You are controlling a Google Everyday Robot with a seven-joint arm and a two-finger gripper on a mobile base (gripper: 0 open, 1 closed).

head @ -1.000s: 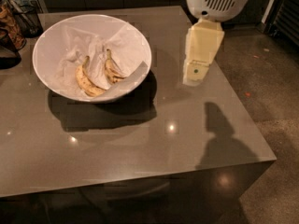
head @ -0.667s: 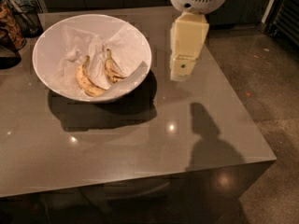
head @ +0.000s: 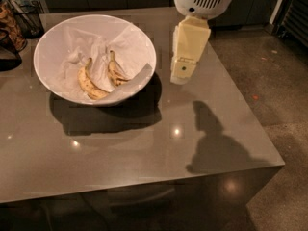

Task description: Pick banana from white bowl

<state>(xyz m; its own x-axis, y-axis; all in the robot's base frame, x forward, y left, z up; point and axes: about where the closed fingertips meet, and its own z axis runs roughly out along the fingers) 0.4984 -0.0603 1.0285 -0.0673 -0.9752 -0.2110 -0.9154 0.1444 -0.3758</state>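
The cream gripper (head: 181, 77) hangs pointing down over the tabletop (head: 120, 167), toward the far right corner and just right of the white bowl (head: 47, 52), apart from its rim. Whether it is open or closed cannot be told; nothing shows in its hold. Its shadow (head: 211, 143) falls near the right edge. The bowl sits toward the far left corner, lined with crumpled white paper (head: 130, 44). The banana (head: 88, 83) lies inside, on the near side, just left of a shorter speckled banana (head: 116, 72).
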